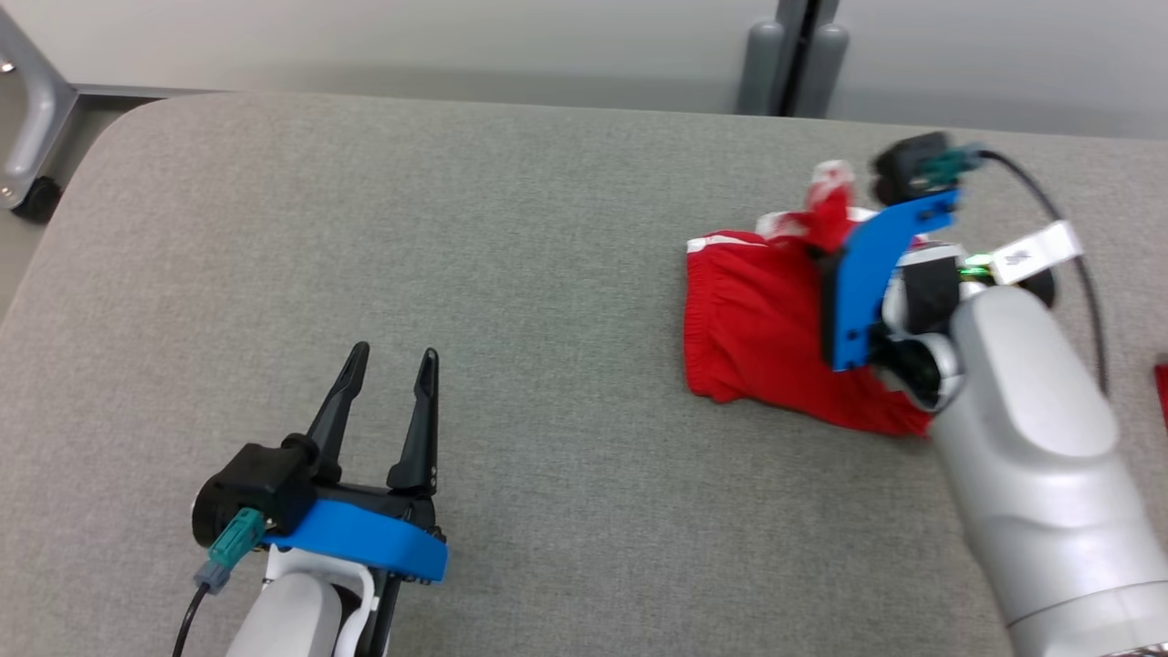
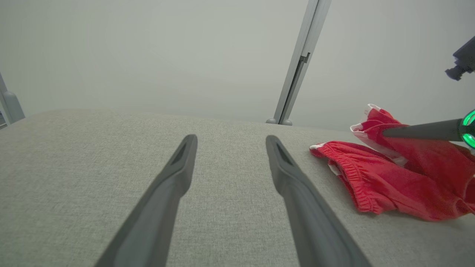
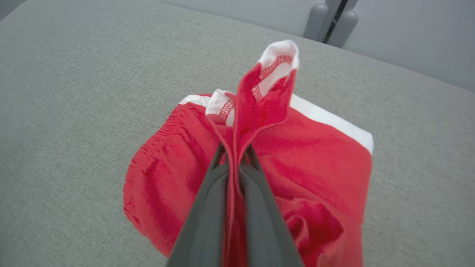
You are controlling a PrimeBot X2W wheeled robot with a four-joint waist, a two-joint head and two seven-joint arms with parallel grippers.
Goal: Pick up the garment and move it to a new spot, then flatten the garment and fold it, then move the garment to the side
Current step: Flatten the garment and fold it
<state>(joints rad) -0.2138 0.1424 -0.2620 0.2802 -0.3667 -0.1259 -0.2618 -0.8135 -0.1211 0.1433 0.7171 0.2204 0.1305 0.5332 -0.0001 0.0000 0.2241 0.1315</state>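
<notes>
Over the right side of the worktop (image 1: 511, 228), my right claw (image 3: 233, 148) was clenched on the garment (image 3: 315, 167), its two dark fingers pressed together with a ridge of red cloth pinched between them. From that pinch a fold of cloth stood up past the fingertips, showing a white hem and red stitching on its inner face. The rest of the garment, which looked like red shorts with a gathered elastic waistband (image 2: 349, 167) and a white band (image 3: 334, 122) along one edge, lay crumpled on the grey fabric below the claw. In the head view the blue bracket (image 1: 876, 274) and the pale forearm (image 1: 1031, 438) of that arm covered the garment's right half, and a green light (image 1: 975, 269) glowed at the wrist. Well apart, at the lower left of the head view, my left claw (image 1: 394, 351) was released, its fingers spread wide over bare grey cloth and pointing away from me. In its wrist view the garment sat off to the right of the fingers. Behind the worktop I saw a pale wall, a grey upright post (image 1: 792, 55) at the far edge and a black caster (image 1: 36, 196) at the far left
</notes>
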